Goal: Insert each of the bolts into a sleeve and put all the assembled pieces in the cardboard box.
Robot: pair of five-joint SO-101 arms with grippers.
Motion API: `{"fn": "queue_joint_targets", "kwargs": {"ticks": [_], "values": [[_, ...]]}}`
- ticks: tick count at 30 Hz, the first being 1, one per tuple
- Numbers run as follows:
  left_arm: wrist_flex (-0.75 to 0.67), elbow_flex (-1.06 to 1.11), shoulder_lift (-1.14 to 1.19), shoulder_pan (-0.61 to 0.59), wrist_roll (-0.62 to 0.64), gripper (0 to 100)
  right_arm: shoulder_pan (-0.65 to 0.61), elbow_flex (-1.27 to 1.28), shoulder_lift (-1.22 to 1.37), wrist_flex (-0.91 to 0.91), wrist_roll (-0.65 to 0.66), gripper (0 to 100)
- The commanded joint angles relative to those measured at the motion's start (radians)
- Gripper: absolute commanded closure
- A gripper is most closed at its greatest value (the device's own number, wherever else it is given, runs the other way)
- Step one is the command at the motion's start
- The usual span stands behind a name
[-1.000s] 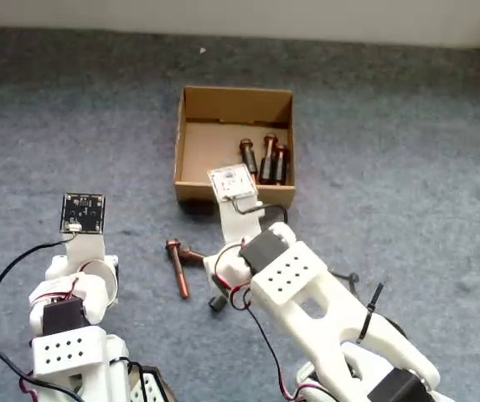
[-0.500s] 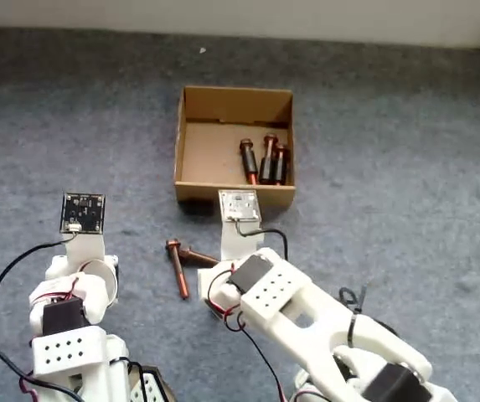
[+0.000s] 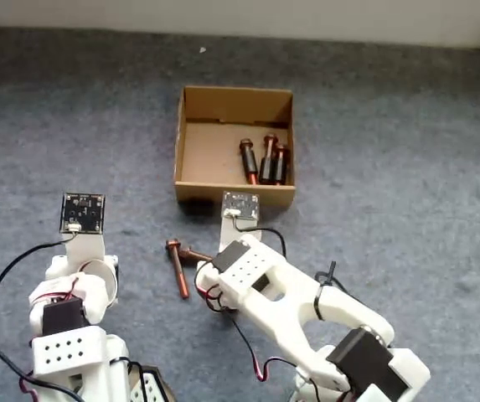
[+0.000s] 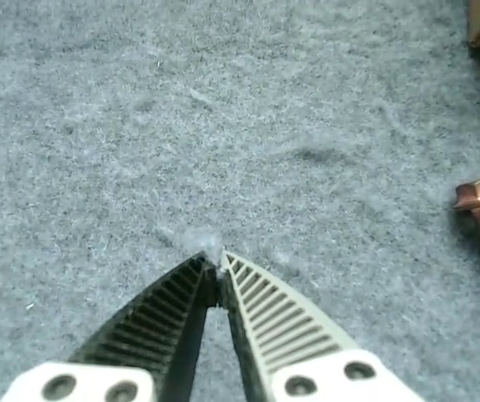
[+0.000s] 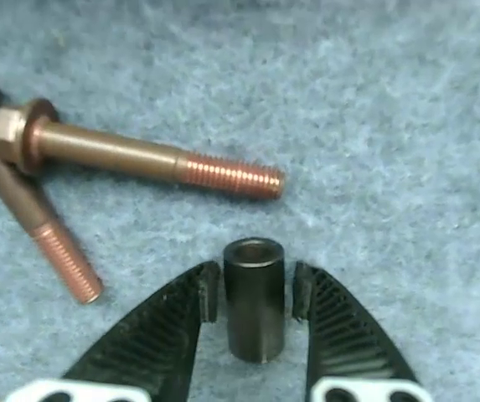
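My right fingers (image 5: 181, 327) stand a little way open, one on each side of a black sleeve (image 5: 255, 311). Only a thin gap shows at each side, and I am not clamped on it. The sleeve sits on the carpeted counter (image 3: 407, 167), outside the cardboard box (image 3: 235, 95) and on the side of the wall nearest my arms. Its hollow end shows.

Just past the sleeve lie two bare bolts. The longer bolt (image 5: 139, 157) lies across in front of the sleeve's hollow end, and its copper thread ends near that opening without touching it. The second bolt (image 5: 43, 222) passes under the longer bolt near its head and angles away to one side. From above, both lie close to the box's near wall, by one of its corners.

Inside the box, three assembled pieces (image 3: 265, 161) lie side by side against the wall opposite that corner.

My left fingers (image 4: 164, 322) are closed tip to tip and hold nothing, low over bare carpet well out from the box. One bolt head (image 4: 479, 194) lies off to their side, apart from them.
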Motion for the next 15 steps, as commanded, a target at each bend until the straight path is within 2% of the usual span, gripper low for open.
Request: {"fn": "queue_joint_targets", "kwargs": {"ticks": [1,3,9,12,15], "values": [[-0.017,-0.036,-0.010,-0.004,-0.003,99,-0.010,0.004,0.024,-0.007,-0.003,92.4],[-0.017,-0.036,-0.010,-0.004,-0.003,99,-0.001,0.004,0.024,-0.005,0.060,99.8],[-0.017,-0.036,-0.010,-0.004,-0.005,99,0.025,-0.042,-0.004,0.104,0.199,99.4],[-0.017,-0.035,-0.010,-0.004,-0.005,99,0.025,-0.077,-0.101,0.213,0.252,99.4],[-0.017,-0.035,-0.010,-0.002,-0.005,99,0.035,-0.081,-0.254,0.237,0.275,99.4]]}}
